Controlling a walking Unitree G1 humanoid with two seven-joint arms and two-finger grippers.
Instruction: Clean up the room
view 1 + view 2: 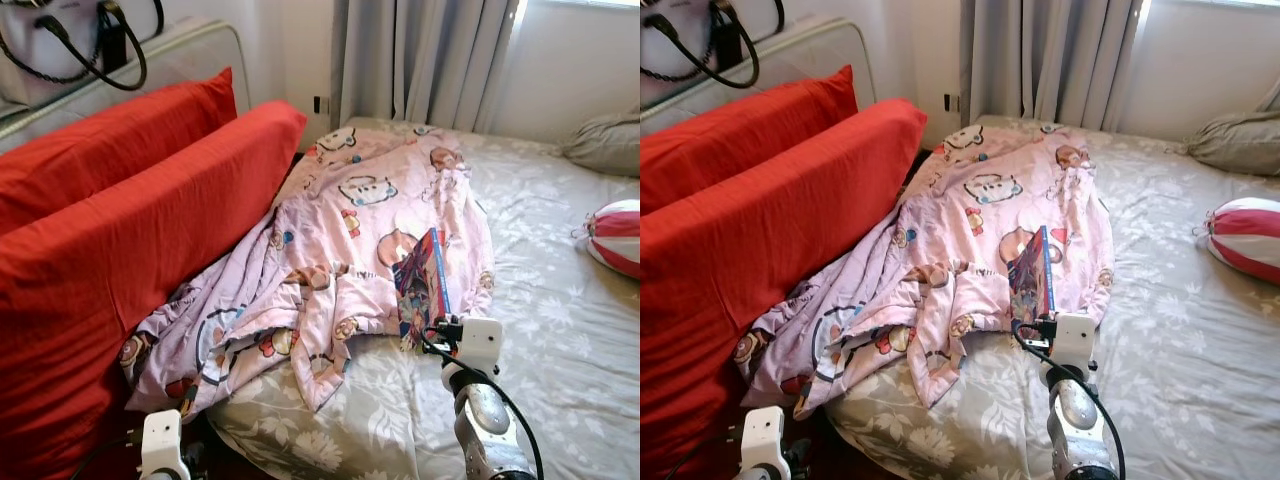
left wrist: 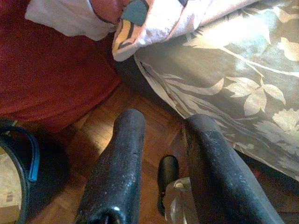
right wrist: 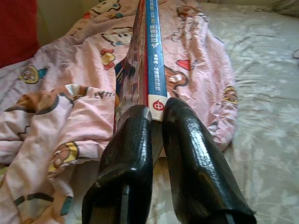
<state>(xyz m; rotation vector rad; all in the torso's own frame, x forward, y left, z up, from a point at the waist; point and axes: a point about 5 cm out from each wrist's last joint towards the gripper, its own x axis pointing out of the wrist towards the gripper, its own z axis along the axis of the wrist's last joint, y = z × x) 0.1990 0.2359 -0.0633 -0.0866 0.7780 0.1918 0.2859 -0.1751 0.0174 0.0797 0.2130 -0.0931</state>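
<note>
Standing on edge, book point(image 3: 150, 56) is being pinched at its near end by right gripper point(image 3: 158, 108), spine up, blue strip with a white label end facing the wrist camera. Both fingers point(image 3: 133, 140) are pressing on either side of the lower spine, book sticking out away from the gripper along the finger line. From the head views book point(image 1: 424, 283) is sitting upright over the pink blanket's point(image 1: 370, 215) right edge, just ahead of the right wrist point(image 1: 478, 342), colourful cover turned toward the robot's left.

Blanket is lying crumpled across the bed point(image 1: 560, 330), cartoon print, one end trailing down off the near corner by the red cushions point(image 1: 120, 240). Bed sheet is grey with a pale leaf pattern. Cushions are leaning along the robot's left side of the bed, two long ones, one behind the other.

Left gripper point(image 2: 159, 163) is hanging low beside the bed corner, fingers point(image 2: 117, 168) spread apart with nothing between them, pointing down at wood floor point(image 2: 140, 116). Left wrist point(image 1: 162, 445) is showing at the bottom of the head view, well apart from the book.

Red-and-white striped ball-like pillow point(image 1: 615, 235) is lying at the bed's right edge, grey pillow point(image 1: 605, 143) further back. Grey curtains point(image 1: 420, 60) are hanging behind the bed. White bag with black straps point(image 1: 70, 40) is sitting up top left on a ledge.
</note>
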